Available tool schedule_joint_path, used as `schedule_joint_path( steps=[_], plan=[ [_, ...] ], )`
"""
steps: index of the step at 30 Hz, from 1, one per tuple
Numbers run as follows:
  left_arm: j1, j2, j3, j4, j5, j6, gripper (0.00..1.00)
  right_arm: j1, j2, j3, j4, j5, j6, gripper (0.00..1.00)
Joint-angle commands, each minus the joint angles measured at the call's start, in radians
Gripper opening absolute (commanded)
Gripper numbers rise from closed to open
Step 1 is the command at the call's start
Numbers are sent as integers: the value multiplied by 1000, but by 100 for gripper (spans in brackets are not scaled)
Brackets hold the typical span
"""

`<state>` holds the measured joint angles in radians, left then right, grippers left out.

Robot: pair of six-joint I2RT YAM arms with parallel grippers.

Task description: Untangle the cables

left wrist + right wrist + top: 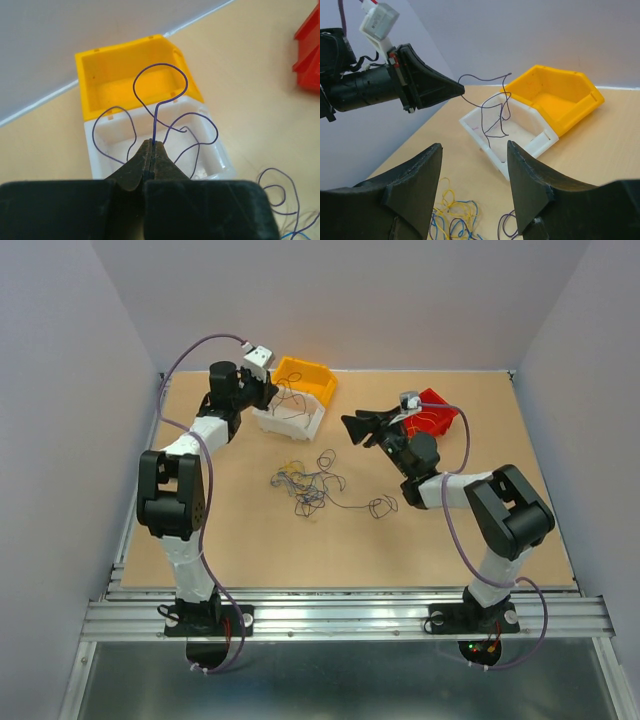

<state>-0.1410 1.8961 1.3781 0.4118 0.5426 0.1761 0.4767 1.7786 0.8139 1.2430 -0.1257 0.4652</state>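
My left gripper (151, 143) is shut on a thin purple cable (154, 122) whose loops hang over and into the white bin (94, 150). From the right wrist view, the left gripper (461, 90) hovers above that bin's left side with the purple cable (503, 107) dangling from its tip. The other cables (305, 485), a loose clump of purple, yellow and blue strands, lie mid-table. My right gripper (356, 427) is open and holds nothing. It hangs above the table between the white and red bins, just beyond the clump (452, 210).
A yellow bin (300, 365) touches the white bin (312, 426) at the back left. A red bin (438, 415) sits behind the right gripper. A separate dark strand (380, 506) curls to the right of the clump. Grey walls enclose the table.
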Motion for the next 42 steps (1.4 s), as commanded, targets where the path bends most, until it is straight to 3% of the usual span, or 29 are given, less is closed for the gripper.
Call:
schedule_joint_path(
  steps=[1,10,16,22,31,38,42],
  plan=[
    [4,18,42,-119,-99,106,0,-10,-56,-28,93,12,10,60],
    [-55,145,197,-474,-239,310,0,-21,-77,-55,98,9,12,60],
    [-66,259,338,-608,-277,313,0,-27,-81,-55,99,0,21,60],
    [-68,253,343,-567,-293,303,1,-27,-51,-29,104,-22,44,59],
    [-123,324,372,-590,-446,346,2,-35,67,88,39,-74,92,59],
    [-124,157,231,-479,-391,329,25,-43,117,126,33,-109,125,59],
    [-124,91,207,-462,-377,313,27,-44,114,123,33,-114,124,59]
  ],
)
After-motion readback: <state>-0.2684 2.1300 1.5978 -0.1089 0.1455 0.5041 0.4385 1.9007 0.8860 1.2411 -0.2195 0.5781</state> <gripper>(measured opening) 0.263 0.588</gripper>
